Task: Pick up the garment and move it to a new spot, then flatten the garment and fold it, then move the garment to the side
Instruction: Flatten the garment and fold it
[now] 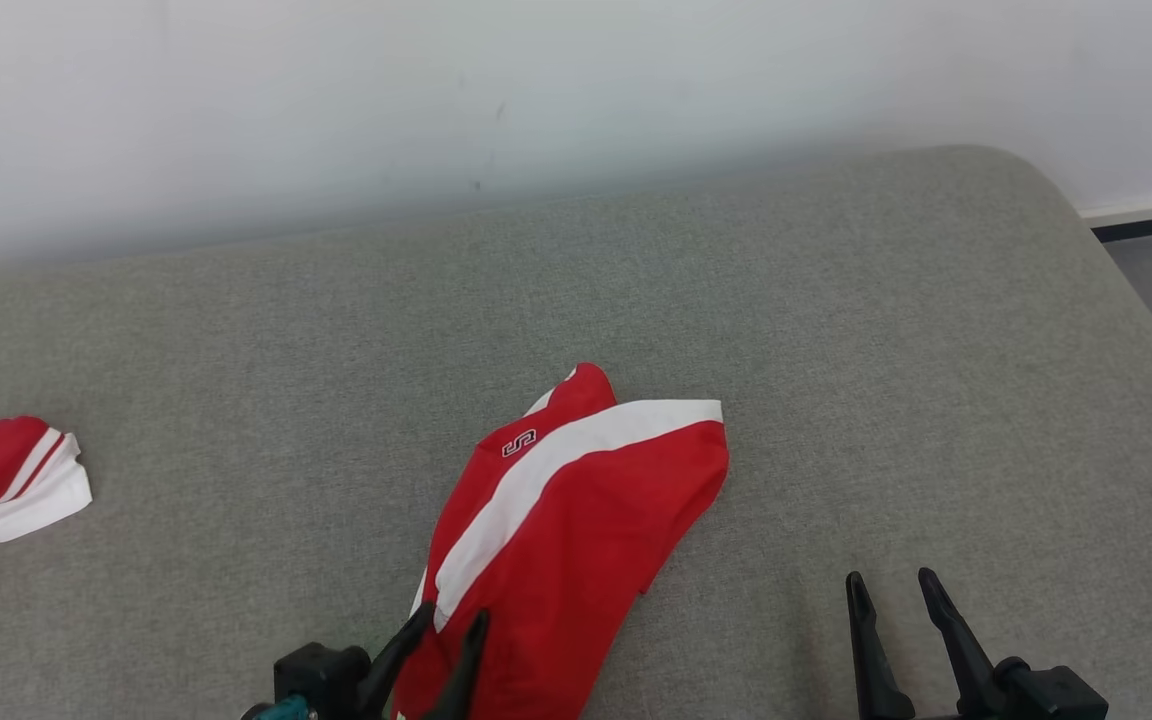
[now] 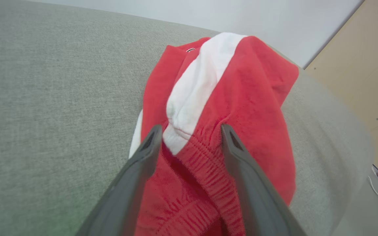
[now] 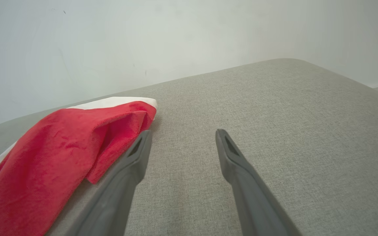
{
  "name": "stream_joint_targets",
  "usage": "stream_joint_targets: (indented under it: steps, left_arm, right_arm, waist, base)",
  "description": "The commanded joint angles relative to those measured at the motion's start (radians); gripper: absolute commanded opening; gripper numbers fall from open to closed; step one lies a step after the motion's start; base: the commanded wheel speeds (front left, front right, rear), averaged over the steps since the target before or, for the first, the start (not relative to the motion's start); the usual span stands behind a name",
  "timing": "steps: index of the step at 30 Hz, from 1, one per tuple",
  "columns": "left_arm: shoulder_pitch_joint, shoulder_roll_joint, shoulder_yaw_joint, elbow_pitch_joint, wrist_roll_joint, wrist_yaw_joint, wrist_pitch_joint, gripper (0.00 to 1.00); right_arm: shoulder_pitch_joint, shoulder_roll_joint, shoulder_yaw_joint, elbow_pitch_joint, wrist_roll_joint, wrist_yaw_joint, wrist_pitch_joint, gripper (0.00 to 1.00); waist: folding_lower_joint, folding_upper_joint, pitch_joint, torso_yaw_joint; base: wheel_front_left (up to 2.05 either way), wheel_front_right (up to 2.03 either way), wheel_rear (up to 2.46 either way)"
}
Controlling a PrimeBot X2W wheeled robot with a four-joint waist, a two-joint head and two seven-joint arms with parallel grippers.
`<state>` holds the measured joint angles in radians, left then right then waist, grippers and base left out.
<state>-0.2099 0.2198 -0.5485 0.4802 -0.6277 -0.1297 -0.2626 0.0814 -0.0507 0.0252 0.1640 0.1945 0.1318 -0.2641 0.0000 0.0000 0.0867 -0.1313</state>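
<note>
Grey cushion [image 1: 836,300]; garment [image 1: 576,500] lies within the spread left hand [image 1: 453,612].

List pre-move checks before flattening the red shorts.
1. Left claw open: ok, fingers apart astride the waistband.
2. Right claw open and empty: ok, over bare grey cushion.
3. Red shorts flat: not ok, bunched and folded over.
4. Shorts fully on the cushion: cannot tell, near end cut off in head view.
5. Second red garment apart from shorts: ok.
</note>
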Motion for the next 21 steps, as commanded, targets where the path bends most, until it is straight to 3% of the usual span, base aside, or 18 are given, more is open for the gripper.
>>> stream_joint_targets:
  steps: [1, 8, 21]
  left_arm:
    - [-0.024, 0.003, -0.008, 0.019, -0.009, 0.000, -0.003, 0.00]
    - [-0.106, 0.003, -0.001, 0.087, 0.000, 0.000, -0.003, 0.00]
    - [-0.340, 0.063, 0.079, -0.065, 0.166, 0.001, -0.003, 0.00]
  right_arm:
    - [-0.009, 0.001, 0.000, 0.000, 0.003, -0.002, 0.000, 1.00]
    - [-0.013, 0.001, -0.001, -0.002, 0.007, -0.002, 0.000, 1.00]
    - [-0.006, 0.001, 0.001, 0.001, 0.009, -0.002, 0.000, 1.00]
  waist:
    - [0.0000, 0.0000, 0.007, -0.009]
    - [0.0000, 0.0000, 0.007, -0.018]
    - [0.0000, 0.0000, -0.013, -0.012]
  base:
    - [0.00, 0.00, 0.00]
    - [0.00, 0.00, 0.00]
    - [0.00, 0.00, 0.00]
